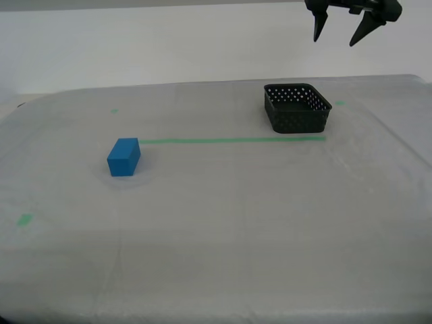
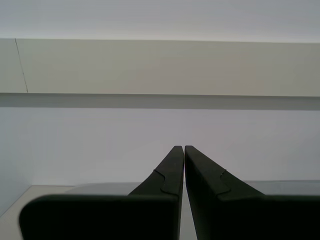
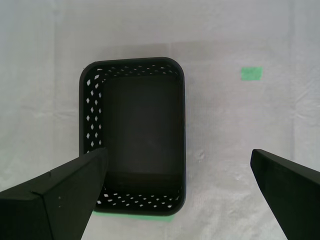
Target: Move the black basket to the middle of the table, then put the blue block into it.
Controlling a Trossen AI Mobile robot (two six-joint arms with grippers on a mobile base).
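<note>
Basket first: the small rectangular black perforated plastic basket (image 1: 298,108) sits empty on the cloth-covered worktop (image 1: 223,223), at the green tape line's end. Probably light, thin-walled and flexy, so I'd pinch one rim. My first hand (image 3: 177,172) hangs spread above it; my second hand (image 2: 181,150) is pressed together.

Setting: robot test lab. Cloth-covered table (image 1: 216,256) carries green tape line (image 1: 233,140) and tape markers. Plain white wall (image 1: 169,47) behind.

empty black basket (image 1: 298,108), blue block (image 1: 123,156) well apart
</note>
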